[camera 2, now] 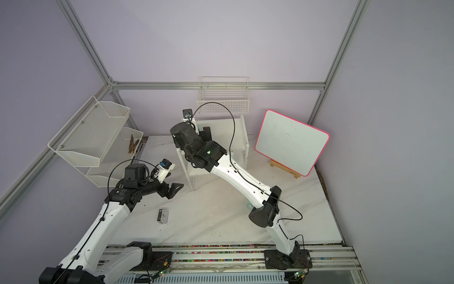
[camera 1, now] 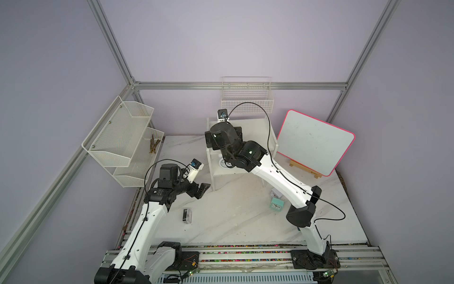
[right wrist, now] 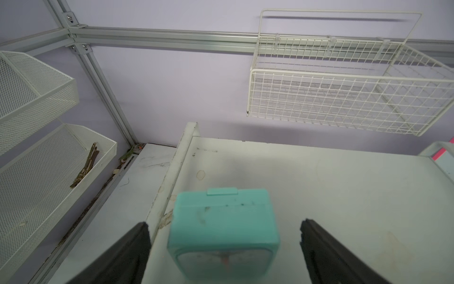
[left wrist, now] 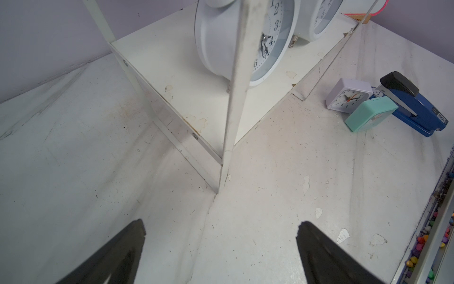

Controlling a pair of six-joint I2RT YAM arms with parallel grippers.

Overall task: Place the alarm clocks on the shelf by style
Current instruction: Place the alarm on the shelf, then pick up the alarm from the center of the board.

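1. Three clocks lie on the table (camera 1: 233, 221); three stand on the shelf (camera 1: 253, 130).
2. Clear clock (camera 1: 187, 216): on the table, just beside the left forearm.
3. Loose mint clock (left wrist: 371, 114): on the table near the right arm's elbow, just beside the lilac clock (left wrist: 348, 97). A blue stapler (left wrist: 417, 108) lies to the right of both; contact cannot be told.
4. Left gripper (left wrist: 221, 225): jaws spread wide with nothing between them. It is held above the table, near the shelf's front leg on the mesh rack's side.
5. Shelf, lower tier: the first round clock (left wrist: 216, 44) and the second round clock (left wrist: 321, 22) stand upright side by side, faces to the front. In the left wrist view the shelf's front edge crosses the first dial.
6. Shelf, top tier: the shelved mint clock (right wrist: 221, 214) stands on the board with its button up, near the side panel on the mesh rack's side.
7. Right gripper (right wrist: 224, 225): over the top tier with jaws wide. One finger stands on each side of the shelved mint clock, with a clear gap on both sides, so there is no grip.
8. Behind the shelf:
   - A pink-rimmed whiteboard (camera 1: 314, 142) leans on a wooden easel at the right.
   - A wire basket (camera 1: 247, 98) hangs on the back wall above the shelf.
   - The mesh rack (camera 1: 122, 137) hangs on the left wall, with a few sticks in its lower tier.
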